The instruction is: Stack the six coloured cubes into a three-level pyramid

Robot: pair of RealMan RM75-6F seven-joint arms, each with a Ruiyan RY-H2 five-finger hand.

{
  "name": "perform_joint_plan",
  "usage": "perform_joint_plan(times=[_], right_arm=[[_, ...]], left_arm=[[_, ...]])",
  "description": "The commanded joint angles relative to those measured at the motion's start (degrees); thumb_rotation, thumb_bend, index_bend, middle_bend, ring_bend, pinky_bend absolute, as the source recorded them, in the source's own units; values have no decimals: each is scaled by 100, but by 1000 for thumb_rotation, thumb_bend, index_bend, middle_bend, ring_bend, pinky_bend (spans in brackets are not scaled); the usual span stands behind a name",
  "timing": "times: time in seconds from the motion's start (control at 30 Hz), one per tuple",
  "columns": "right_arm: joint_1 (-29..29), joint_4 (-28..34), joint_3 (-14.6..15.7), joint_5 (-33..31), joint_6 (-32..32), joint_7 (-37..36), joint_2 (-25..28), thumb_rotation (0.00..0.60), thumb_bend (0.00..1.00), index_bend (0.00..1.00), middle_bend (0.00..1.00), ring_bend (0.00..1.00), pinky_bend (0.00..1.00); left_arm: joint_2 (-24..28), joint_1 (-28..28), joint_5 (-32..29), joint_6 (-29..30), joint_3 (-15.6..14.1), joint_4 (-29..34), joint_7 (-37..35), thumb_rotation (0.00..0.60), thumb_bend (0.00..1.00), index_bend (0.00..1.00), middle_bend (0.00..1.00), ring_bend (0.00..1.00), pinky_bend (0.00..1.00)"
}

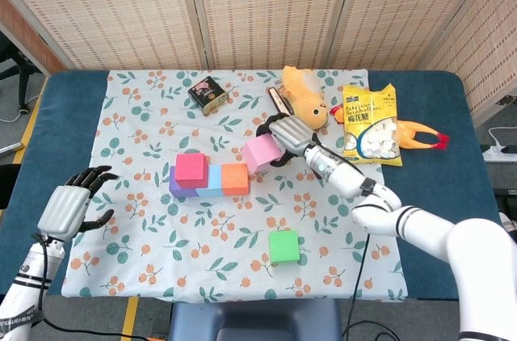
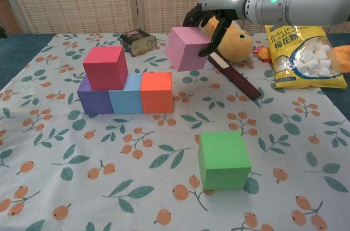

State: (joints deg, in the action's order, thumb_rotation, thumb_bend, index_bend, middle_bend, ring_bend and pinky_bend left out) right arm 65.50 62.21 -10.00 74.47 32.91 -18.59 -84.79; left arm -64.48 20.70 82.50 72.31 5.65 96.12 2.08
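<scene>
Three cubes sat in a row on the flowery cloth (image 2: 65, 187): a purple cube (image 2: 94, 99), a blue cube (image 2: 126, 100) and an orange cube (image 2: 156, 92), side by side and touching. A red cube (image 2: 105, 67) sat on top, over the purple one and part of the blue one. The right hand (image 2: 214, 16) gripped a pink cube (image 2: 187, 48) and held it up in the air, tilted, above and just to the right of the orange cube. A green cube (image 2: 223, 160) sat alone, near the front edge of the cloth, well apart from the row. The left hand (image 1: 71, 207) hung over the left edge of the table with its fingers spread and nothing in it. Behind the cubes lay a small dark tin (image 2: 136, 41), a yellow stuffed toy (image 2: 236, 40), a long brown box (image 2: 234, 78) and a yellow bag of sweets (image 2: 302, 56).
</scene>
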Motion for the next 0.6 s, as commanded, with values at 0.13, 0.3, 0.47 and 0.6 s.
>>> perform_joint_plan(times=[0.13,0.3,0.47,0.6], right_arm=[[51,1579,-325,-2059,110,1947,763,600,191,551,418,178,162],[412,2027,-227,-3400,470,2944,693,600,192,543,418,179,162],[779,2165,-119,-4373,804,3636,498,600,192,537,418,180,162],[970,2158,-120,-4863,923,3905,341,600,193,530,418,180,162]], left_arm=[[12,6,102,12,-52,28,44,600,291,240,148,165,260],[33,-14,172,32,-106,45,71,600,291,241,148,164,260],[33,-28,228,47,-148,48,99,600,292,240,148,165,259],[27,-26,252,34,-170,43,105,600,291,240,148,165,259]])
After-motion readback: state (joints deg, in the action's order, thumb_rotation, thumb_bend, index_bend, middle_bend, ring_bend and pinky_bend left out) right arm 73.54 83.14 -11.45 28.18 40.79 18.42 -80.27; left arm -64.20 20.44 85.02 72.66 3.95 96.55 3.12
